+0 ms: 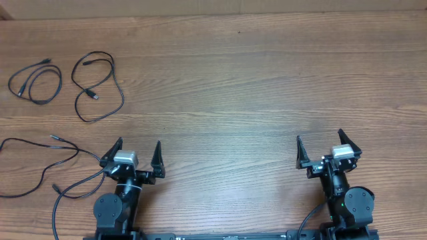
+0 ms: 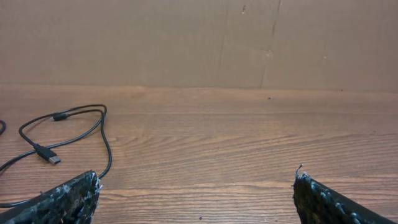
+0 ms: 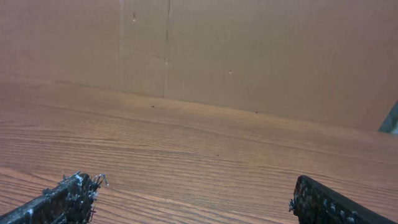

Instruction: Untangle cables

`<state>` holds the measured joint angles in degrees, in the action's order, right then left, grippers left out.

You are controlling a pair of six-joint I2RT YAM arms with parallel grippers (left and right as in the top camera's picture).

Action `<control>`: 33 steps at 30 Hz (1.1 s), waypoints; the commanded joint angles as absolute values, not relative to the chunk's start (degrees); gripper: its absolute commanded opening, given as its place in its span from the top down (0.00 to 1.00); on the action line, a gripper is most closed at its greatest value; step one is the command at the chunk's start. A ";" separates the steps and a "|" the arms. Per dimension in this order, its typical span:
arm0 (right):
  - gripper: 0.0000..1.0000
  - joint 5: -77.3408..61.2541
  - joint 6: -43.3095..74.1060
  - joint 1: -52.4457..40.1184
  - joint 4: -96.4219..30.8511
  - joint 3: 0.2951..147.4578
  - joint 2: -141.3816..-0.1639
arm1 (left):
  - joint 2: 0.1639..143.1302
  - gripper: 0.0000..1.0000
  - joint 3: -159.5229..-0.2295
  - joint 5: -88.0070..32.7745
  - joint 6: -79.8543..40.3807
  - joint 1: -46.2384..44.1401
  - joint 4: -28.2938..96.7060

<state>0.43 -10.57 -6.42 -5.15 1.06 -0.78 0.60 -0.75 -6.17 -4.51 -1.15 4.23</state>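
Three thin black cables lie apart on the left of the wooden table. One small looped cable [image 1: 37, 83] is at the far left. A second cable [image 1: 100, 87] with a plug tip loops beside it and shows in the left wrist view [image 2: 74, 134]. A third cable [image 1: 40, 167] sprawls at the front left, running up to the left arm's base. My left gripper [image 1: 138, 150] is open and empty, right of the third cable. My right gripper [image 1: 325, 143] is open and empty at the front right, far from all cables.
A brown cardboard wall [image 2: 249, 37] stands along the table's far edge. Thicker black wires [image 1: 313, 217] run from the arm bases at the front edge.
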 commanded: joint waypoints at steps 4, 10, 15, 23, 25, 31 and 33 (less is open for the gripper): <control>0.00 0.51 -10.79 -6.35 -4.80 0.43 -0.14 | 0.25 0.00 -0.27 -5.74 -5.54 -1.15 4.01; 0.00 0.51 -10.79 -6.35 -4.80 0.43 -0.14 | 0.25 0.00 -0.27 -5.76 -5.54 -1.15 4.01; 0.00 0.51 -10.79 -6.35 -4.82 0.43 -0.14 | 0.25 0.00 -0.27 -5.74 -5.54 -1.15 4.01; 0.00 0.54 -10.79 -6.37 -4.82 0.43 -0.14 | 0.25 0.01 -0.27 -5.74 -5.54 -1.15 4.01; 0.00 0.51 -10.76 -6.37 -4.82 0.43 -0.14 | 0.25 0.00 -0.27 -5.76 -5.54 -1.15 4.01; 0.00 0.99 -5.37 -6.37 -4.82 0.43 -0.14 | 0.25 0.00 -0.27 -5.74 -5.54 -1.15 4.01; 0.00 1.48 -3.81 -6.37 -4.82 0.43 -0.14 | 0.25 0.00 -0.27 -5.76 -5.54 -1.15 4.01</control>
